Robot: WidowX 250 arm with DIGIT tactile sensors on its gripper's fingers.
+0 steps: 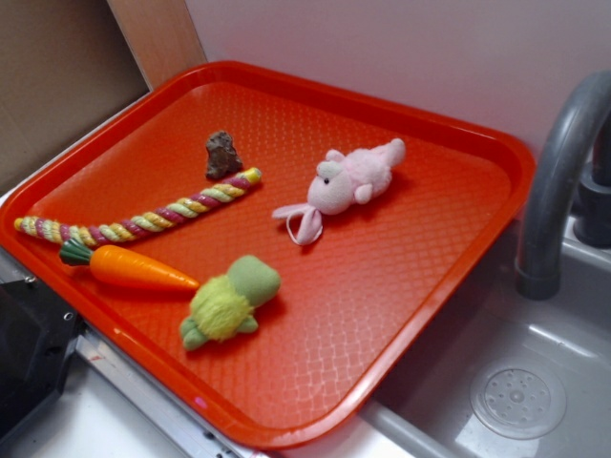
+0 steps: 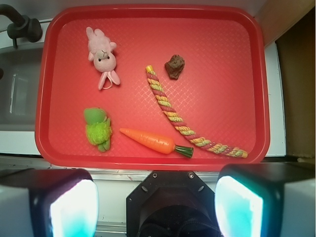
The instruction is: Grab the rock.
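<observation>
**A:** Here we go, and the gripper [image 2: 157, 197] hangs high over the near edge of the orange tray [image 2: 247, 74], fingers [image 2: 74, 207] spread wide with nothing between them. Where's the target?

**B:** The rock [image 2: 175, 66] sits on the tray just beside the yellow tip of the rope toy [image 2: 182, 123], a sliver of tray showing between them from above. In the exterior view the rock [image 1: 222, 155] looks almost to lean on that rope end, so I can't say for sure whether they touch.

**A:** How will it handle, do you reckon?

**B:** Hard and stiff, I'd judge, rough enough not to slip, and light for its size. No squeeze to it, unlike the plush. It's jagged and roughly triangular, so the pads should close across two flatter flanks, low on the lump, not over a point where it could pop out.

**A:** Neighbours to worry about?

**B:** The rope is the one. Beyond the rope from the rock lie the carrot [image 2: 153, 141] and the green plush [image 2: 97, 129]; the pink plush [image 2: 103, 57] is well apart past the rope's yellow tip, toward the tap [image 1: 558, 181]. Fingers lined up across the rope's direction risk catching its end.

**A:** Anything we can't see?

**B:** The rock's underside and far face are hidden, and it's small, so its true edges are hard to read. The arm doesn't appear in the exterior view at all, and the fingers are cut off by the wrist picture's lower edge.
</observation>
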